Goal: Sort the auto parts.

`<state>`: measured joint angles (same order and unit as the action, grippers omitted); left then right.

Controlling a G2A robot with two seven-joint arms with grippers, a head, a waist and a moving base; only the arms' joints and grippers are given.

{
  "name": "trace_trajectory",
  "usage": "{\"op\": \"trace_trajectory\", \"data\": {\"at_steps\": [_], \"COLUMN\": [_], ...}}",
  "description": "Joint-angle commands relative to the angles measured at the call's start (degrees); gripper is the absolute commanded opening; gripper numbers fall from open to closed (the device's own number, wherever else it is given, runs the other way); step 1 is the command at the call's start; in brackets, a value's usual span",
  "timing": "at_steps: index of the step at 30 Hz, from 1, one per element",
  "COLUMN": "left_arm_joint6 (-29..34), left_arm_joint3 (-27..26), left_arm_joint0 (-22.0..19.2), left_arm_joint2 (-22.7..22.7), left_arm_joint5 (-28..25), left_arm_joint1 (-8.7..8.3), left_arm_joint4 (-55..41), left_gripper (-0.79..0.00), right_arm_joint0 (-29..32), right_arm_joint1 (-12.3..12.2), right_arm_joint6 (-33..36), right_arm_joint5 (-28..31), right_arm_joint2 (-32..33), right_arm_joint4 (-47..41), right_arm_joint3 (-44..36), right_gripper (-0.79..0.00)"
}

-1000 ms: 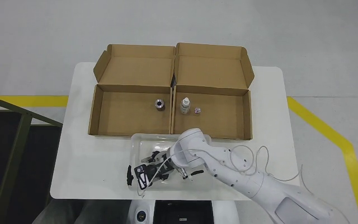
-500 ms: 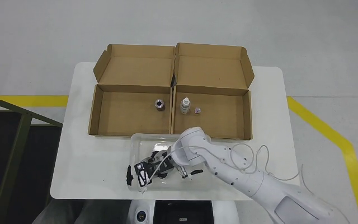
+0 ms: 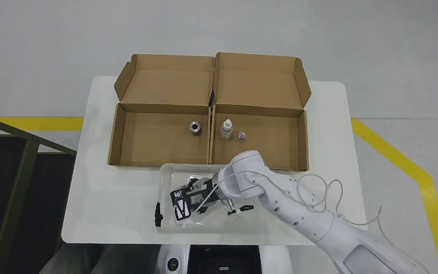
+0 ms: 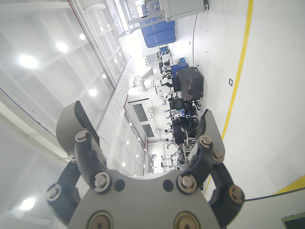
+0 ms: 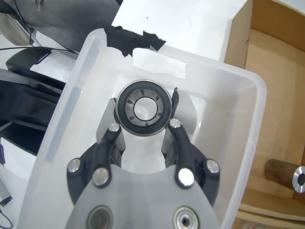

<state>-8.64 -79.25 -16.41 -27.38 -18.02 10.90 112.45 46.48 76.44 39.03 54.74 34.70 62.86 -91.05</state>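
At the worktop's near edge, the right pincer [image 5: 145, 101] grips the bearing [image 5: 144, 89] inside the clear bin [image 5: 221, 66]. The left pincer [image 4: 143, 115] is open and empty. I think it is best to lift straight above the bin's wall, then carry the bearing to the far-left cardboard box [image 3: 147, 140], beside the metal cylinder [image 3: 195, 127].

Two open boxes side by side at far side of table [image 3: 96, 195]. Cylinder part [image 3: 195, 127] in left box [image 3: 147, 145]. Bottle [image 3: 226, 129] and small part [image 3: 240, 135] just beside it in right box [image 3: 277, 145]. Bin [image 3: 179, 166] in front of both boxes. Right claw [image 5: 145, 103] inside bin, bearing [image 5: 143, 107] clamped between its fingers.
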Motion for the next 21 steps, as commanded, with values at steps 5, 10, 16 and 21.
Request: {"op": "trace_trajectory", "data": {"at_steps": [5,10,16,21], "left_arm_joint6": [0.0,0.0,0.0,0.0], "left_arm_joint3": [0.0,0.0,0.0,0.0], "left_arm_joint0": [0.0,0.0,0.0,0.0], "left_arm_joint2": [0.0,0.0,0.0,0.0], "left_arm_joint5": [0.0,0.0,0.0,0.0], "left_arm_joint1": [0.00,0.00,0.00,0.00], "left_arm_joint4": [0.0,0.0,0.0,0.0], "left_gripper": [0.000,0.000,0.000,0.000], "right_arm_joint0": [0.9,0.9,0.3,-0.8], "right_arm_joint1": [-1.0,-1.6,-1.9,-1.9], "right_arm_joint6": [0.1,0.2,0.0,-0.4], "right_arm_joint5": [-0.8,-1.5,-2.1,-3.1], "right_arm_joint2": [2.7,4.7,6.2,6.7], "right_arm_joint4": [-2.7,-5.2,-7.9,-9.8], "right_arm_joint3": [-1.6,-2.8,-3.8,-3.8], "right_gripper": [-0.785,-0.785,-0.785,-0.785]}}
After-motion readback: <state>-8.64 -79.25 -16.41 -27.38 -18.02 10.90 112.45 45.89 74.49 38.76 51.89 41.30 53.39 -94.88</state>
